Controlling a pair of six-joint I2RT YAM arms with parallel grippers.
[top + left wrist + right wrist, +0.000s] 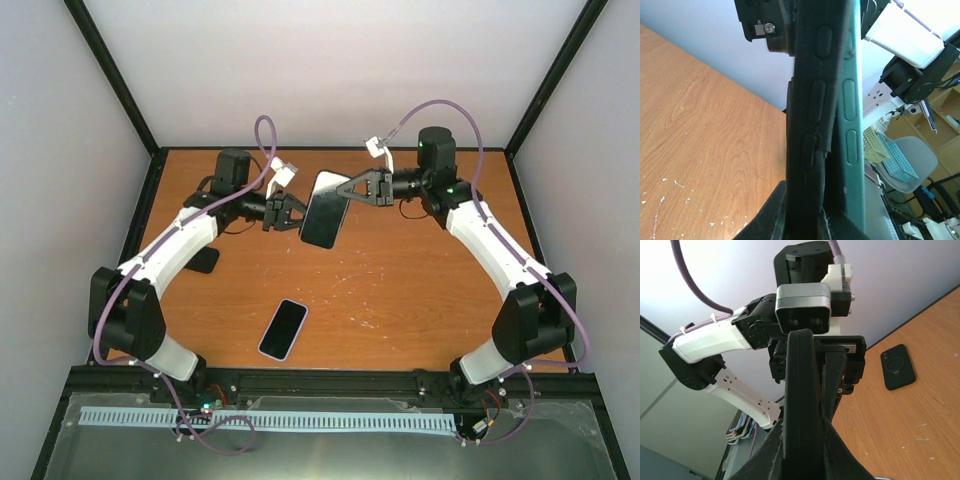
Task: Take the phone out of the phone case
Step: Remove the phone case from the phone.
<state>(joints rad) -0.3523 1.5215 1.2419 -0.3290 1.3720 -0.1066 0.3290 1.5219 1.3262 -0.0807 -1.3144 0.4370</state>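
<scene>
1. Holds the phone case (325, 210) up in the air over the far middle of the worktop (420, 290), between the 2 tools, tilted, with the dark face toward the top camera.
2. Clamps the left edge of it with the left tool (288, 212), jaws closed tight on that edge.
3. Clamps the upper right edge with the right tool (351, 188), jaws closed as well. In the right wrist view, pinches a black rim between the 2 fingers.
4. Shows in the left wrist view the teal side of the phone (854, 100) just beside the black edge of the case, with long button shapes on both. Lower down, curls the black edge a little away from the teal side.
5. Cannot tell from any view how much of the phone sits inside the case.
6. Has 1 second phone (283, 329) lying flat on the worktop nearer to the arm bases, with a dark screen and a pale purple rim, well apart from the held one.
7. Has also 1 black case (897, 367) lying flat at the left side of the worktop, just beside the left arm in the top view, with a ring mark on its back.
</scene>
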